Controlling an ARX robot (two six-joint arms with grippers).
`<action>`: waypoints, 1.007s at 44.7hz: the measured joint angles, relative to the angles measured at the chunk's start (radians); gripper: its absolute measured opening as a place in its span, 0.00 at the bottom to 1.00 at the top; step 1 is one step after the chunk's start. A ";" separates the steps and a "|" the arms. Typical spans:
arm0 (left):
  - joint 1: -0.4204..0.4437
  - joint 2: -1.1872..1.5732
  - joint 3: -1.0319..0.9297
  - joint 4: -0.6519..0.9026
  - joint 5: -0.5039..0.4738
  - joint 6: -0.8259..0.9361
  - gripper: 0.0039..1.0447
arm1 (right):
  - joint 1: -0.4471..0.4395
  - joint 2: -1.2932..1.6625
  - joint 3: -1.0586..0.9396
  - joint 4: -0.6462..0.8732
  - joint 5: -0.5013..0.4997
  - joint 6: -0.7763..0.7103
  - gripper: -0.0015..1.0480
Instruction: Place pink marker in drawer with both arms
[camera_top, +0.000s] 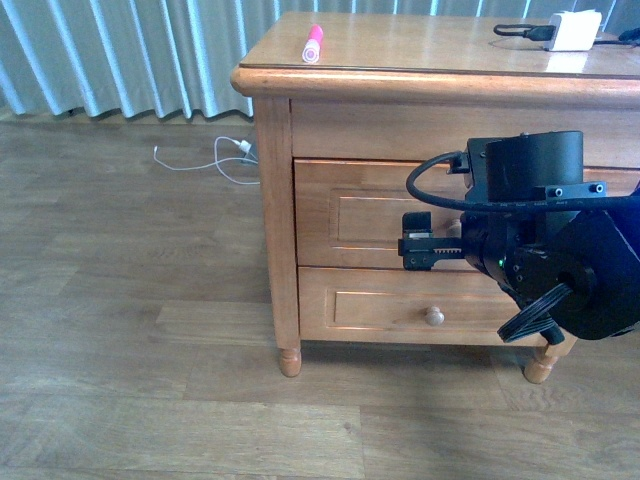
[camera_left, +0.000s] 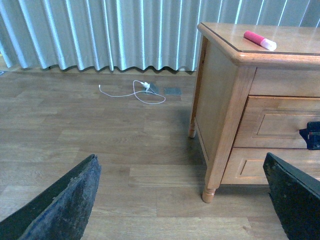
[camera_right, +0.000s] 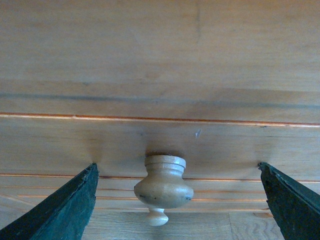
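The pink marker lies on the cabinet top near its left front corner. The drawer is closed. My right gripper is open at the drawer front, its fingers standing on either side of the round pale knob without touching it. My left gripper is open and empty, held high in front and to the left of the cabinet; it is out of the front view.
A white charger block with a black cable sits at the cabinet top's right end. The lower drawer has its own knob. A white cable lies on the wood floor by the curtain.
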 joint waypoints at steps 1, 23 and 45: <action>0.000 0.000 0.000 0.000 0.000 0.000 0.94 | 0.000 0.001 0.000 0.003 0.002 -0.001 0.91; 0.000 0.000 0.000 0.000 0.000 0.000 0.94 | 0.014 -0.016 -0.018 0.005 0.003 0.006 0.23; 0.000 0.000 0.000 0.000 0.000 0.000 0.94 | 0.069 -0.348 -0.330 -0.292 -0.079 0.145 0.23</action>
